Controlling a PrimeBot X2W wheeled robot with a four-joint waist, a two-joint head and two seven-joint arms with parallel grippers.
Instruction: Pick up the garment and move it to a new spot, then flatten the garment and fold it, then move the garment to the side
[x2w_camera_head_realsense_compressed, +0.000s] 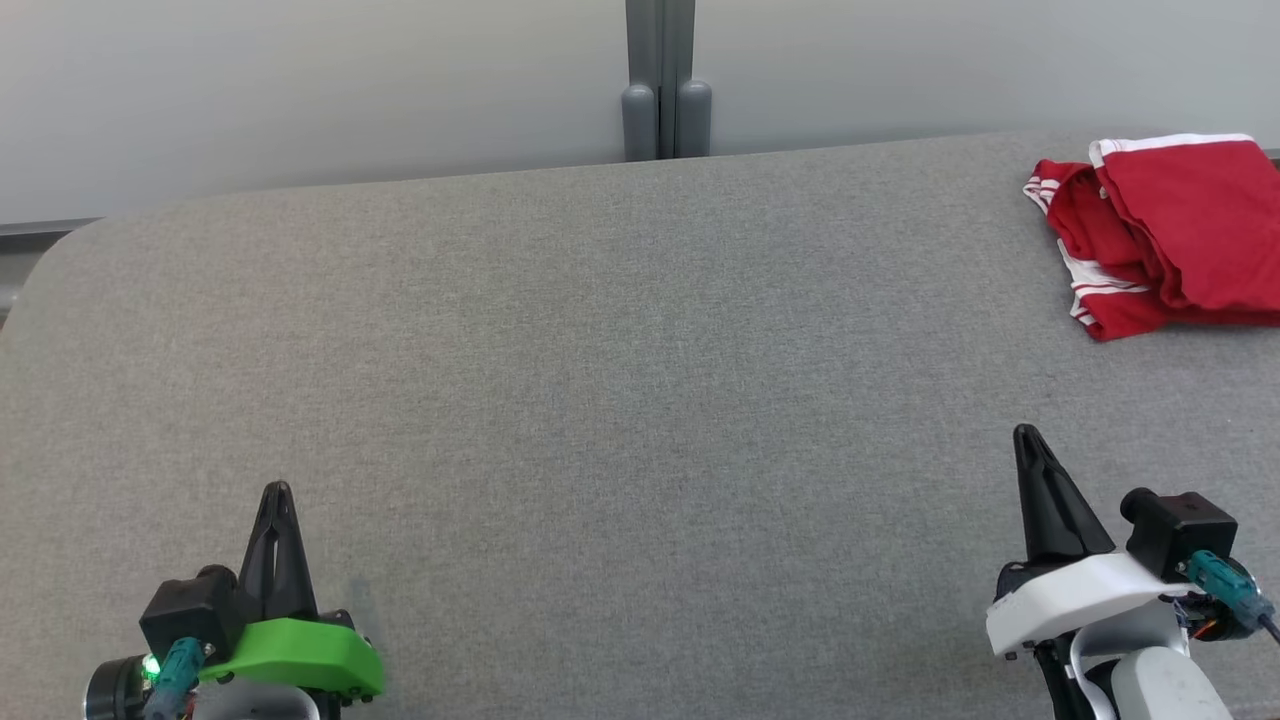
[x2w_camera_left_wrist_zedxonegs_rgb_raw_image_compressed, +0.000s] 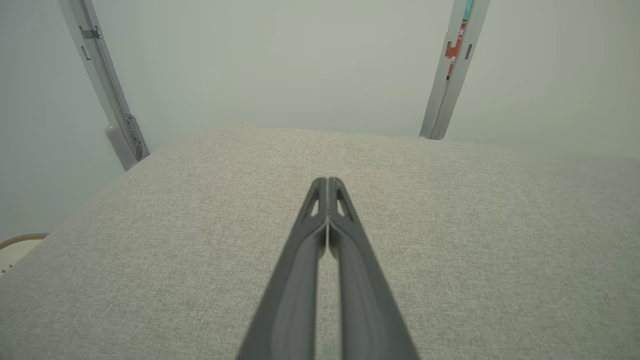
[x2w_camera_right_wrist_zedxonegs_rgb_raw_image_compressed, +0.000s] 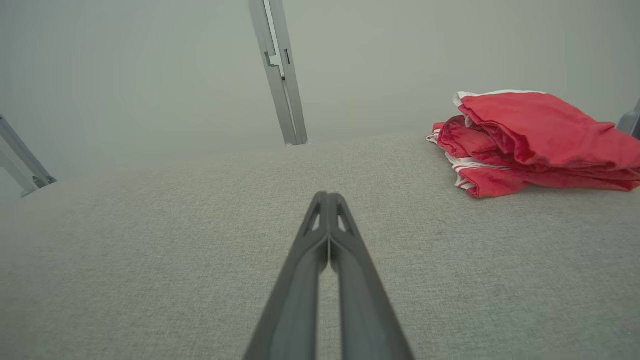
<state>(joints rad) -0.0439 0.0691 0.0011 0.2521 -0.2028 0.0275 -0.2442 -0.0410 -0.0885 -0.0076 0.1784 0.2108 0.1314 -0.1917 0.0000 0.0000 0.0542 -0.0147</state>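
The red garment (x2w_camera_head_realsense_compressed: 1170, 235) lay folded at the far right corner of the grey table (x2w_camera_head_realsense_compressed: 600, 380), well apart from both arms. The left gripper (x2w_camera_head_realsense_compressed: 277, 492) and the right gripper (x2w_camera_head_realsense_compressed: 1026, 435) each had fingers pressed together, holding nothing.

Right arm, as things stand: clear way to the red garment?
Probably yes. The red garment lies ahead and right of the right tool, with bare grey table between. The tool is shut, so it must open first.
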